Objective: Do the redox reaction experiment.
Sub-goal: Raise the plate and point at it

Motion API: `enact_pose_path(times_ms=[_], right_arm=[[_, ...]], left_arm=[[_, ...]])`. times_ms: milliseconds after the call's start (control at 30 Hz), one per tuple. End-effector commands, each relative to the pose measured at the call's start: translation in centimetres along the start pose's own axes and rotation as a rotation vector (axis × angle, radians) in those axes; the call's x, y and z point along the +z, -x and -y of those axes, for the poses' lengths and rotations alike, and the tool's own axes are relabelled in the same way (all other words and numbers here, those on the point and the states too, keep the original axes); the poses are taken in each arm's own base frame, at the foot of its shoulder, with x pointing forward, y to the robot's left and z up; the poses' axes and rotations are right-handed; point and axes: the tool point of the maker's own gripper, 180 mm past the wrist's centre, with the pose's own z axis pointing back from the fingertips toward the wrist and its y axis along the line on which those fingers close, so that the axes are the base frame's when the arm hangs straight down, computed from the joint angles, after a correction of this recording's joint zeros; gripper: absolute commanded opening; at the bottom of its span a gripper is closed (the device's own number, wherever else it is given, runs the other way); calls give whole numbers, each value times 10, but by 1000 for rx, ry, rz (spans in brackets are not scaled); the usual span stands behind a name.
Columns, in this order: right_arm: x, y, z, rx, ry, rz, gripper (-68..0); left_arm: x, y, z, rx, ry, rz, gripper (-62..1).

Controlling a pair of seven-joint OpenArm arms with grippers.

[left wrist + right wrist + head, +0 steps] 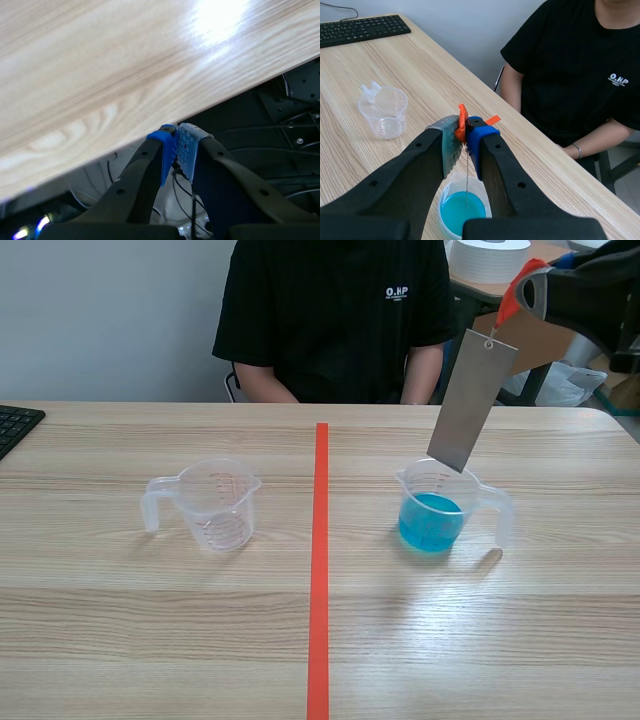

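Observation:
My right gripper (517, 295) is raised at the far right, shut on an orange tape tab (507, 305) from which a grey metal plate (470, 400) hangs. The plate's lower edge sits at the rim of a clear beaker of blue liquid (438, 512), above the liquid. Looking down from the right wrist, the tab (462, 126) is pinched between the pads, and the plate (467, 175) shows edge-on over the blue beaker (462, 210). An empty clear beaker (210, 502) stands left of the red line. My left gripper (177, 150) is shut on nothing, by the table's edge (165, 112).
A person in a black shirt (335, 315) sits across the table, arms behind its far edge. A black keyboard (15, 425) lies at the far left. In the right wrist view the empty beaker (382, 110) and the keyboard (362, 29) lie ahead.

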Motion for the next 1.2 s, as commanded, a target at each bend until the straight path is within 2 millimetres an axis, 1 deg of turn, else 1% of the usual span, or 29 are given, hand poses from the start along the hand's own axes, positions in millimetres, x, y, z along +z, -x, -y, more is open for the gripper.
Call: enact_pose_path(times_ms=[0, 267, 367, 467, 567, 667, 867, 1067, 1167], right_arm=[[2, -15, 4, 31, -1, 36, -660], [2, -14, 4, 31, 0, 28, -660], [2, -14, 4, 31, 0, 28, -660], [2, -14, 4, 31, 0, 29, -660], [2, -14, 4, 31, 0, 26, -660], [2, -14, 4, 31, 0, 26, -660], [2, -13, 4, 31, 0, 25, -660], [2, -14, 4, 31, 0, 26, -660], [2, -14, 4, 31, 0, 26, -660]], left_arm=[[-6, -23, -4, -26, 25, 67, -562], [-29, -89, -28, -189, 104, 217, -562], [-33, -120, -34, -223, 149, 286, -562], [-36, -153, -34, -264, 189, 361, -562], [-38, -181, -27, -316, 221, 427, -562], [-41, -205, -18, -351, 248, 486, -562], [-56, -251, 0, -410, 271, 586, -562], [-74, -296, 24, -480, 259, 676, -562], [-87, -312, 38, -496, 251, 696, -562]])
